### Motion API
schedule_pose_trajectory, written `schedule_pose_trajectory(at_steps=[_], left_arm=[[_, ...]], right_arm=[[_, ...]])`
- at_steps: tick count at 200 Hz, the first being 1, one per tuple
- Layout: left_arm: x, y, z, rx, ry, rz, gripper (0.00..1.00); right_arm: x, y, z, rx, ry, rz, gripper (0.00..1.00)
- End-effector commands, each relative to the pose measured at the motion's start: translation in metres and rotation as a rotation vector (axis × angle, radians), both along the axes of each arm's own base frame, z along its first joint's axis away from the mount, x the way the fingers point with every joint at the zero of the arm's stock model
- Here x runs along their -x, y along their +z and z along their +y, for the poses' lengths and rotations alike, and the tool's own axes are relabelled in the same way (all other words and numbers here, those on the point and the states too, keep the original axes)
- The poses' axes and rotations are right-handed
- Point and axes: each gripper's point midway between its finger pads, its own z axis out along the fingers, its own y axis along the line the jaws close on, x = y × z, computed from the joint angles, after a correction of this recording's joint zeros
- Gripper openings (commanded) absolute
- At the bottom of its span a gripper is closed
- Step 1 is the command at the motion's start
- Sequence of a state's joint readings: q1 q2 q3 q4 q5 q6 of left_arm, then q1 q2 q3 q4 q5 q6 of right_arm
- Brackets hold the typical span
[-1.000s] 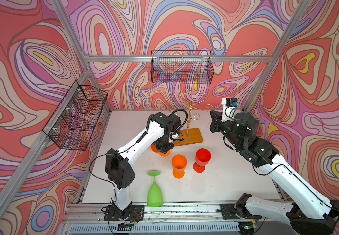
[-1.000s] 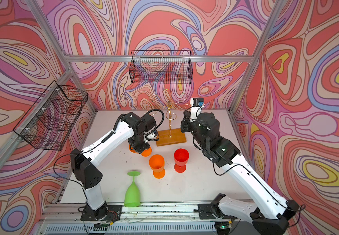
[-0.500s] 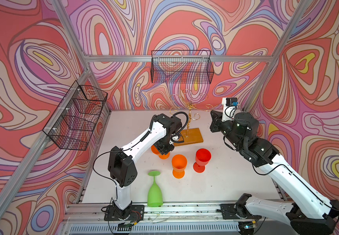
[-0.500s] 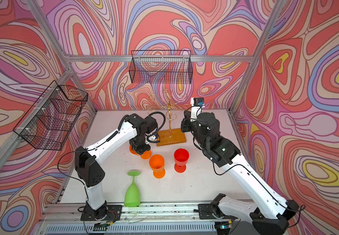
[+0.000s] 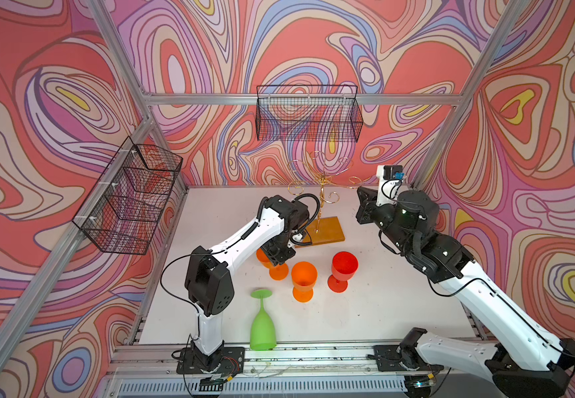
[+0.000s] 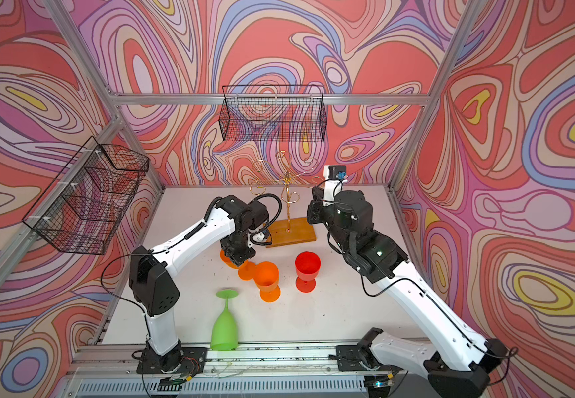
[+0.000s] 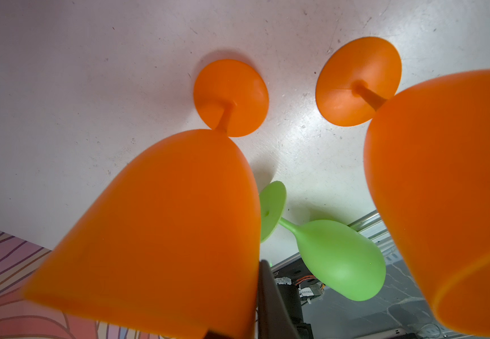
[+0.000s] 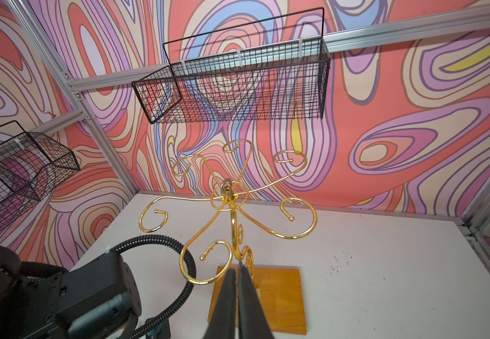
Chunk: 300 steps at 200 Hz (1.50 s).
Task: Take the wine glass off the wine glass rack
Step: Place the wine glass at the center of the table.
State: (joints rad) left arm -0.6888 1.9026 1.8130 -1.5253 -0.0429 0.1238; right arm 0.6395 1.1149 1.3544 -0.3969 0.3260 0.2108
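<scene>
While the wine glass rack (image 5: 327, 229) stands near the desk's (image 5: 382, 303) back edge in both top views, the left gripper (image 5: 276, 256) sits over an upright orange wine glass (image 5: 278, 273) just in front of the rack. The left wrist view shows one dark finger (image 7: 270, 299) beside the bowl; grip unclear. In the right wrist view, the right gripper (image 8: 238, 276) has its jaws pressed together.

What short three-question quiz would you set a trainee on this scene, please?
1. True or false: a glass hangs on the wine glass rack.
2. The green glass is: A) upright, B) lying on its side, C) hanging from a basket.
3. How many glasses stand upright on the table?

Key: 1 false; 2 B; 3 three.
</scene>
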Motion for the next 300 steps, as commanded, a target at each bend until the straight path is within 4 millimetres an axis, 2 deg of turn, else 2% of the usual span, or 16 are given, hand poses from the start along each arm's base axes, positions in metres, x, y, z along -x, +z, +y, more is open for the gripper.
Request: schedule_pose_trajectory(at_steps=[1,46,65,94,149,191,248,269,285,300], left_arm=[[0.008,-0.006,0.006,-0.051,-0.022,0.053,0.19],[0.002,-0.003,0.006,-0.061,-0.024,0.026,0.32],[0.001,0.003,0.005,-0.045,-0.021,0.008,0.49],[-0.002,0.017,0.003,-0.011,-0.017,-0.040,0.65],[-0.006,0.053,0.009,0.035,0.011,-0.169,0.83],[-0.005,0.084,0.022,0.058,0.036,-0.281,0.90],[0.001,0.155,0.058,0.108,0.129,-0.546,0.92],[0.002,0.182,0.067,0.186,0.174,-0.684,0.91],[0.005,0.192,0.071,0.267,0.194,-0.783,0.90],[0.017,0.181,0.077,0.321,0.193,-0.814,0.89]], right_arm=[[-0.002,-0.005,-0.001,0.004,-0.008,0.011,0.00],[-0.002,-0.005,-0.001,0.003,-0.004,0.011,0.00],[-0.003,-0.005,0.000,0.003,-0.004,0.011,0.00],[-0.004,-0.008,0.002,0.004,0.000,0.016,0.00],[-0.005,-0.009,0.002,0.000,0.001,0.018,0.00],[-0.005,-0.009,0.002,0.001,0.001,0.018,0.00],[-0.001,-0.002,0.001,0.016,0.013,-0.012,0.00],[0.001,0.003,0.000,0.032,0.022,-0.023,0.00],[0.001,0.005,0.001,0.038,0.028,-0.027,0.00],[-0.001,0.003,0.004,0.042,0.036,-0.022,0.00]])
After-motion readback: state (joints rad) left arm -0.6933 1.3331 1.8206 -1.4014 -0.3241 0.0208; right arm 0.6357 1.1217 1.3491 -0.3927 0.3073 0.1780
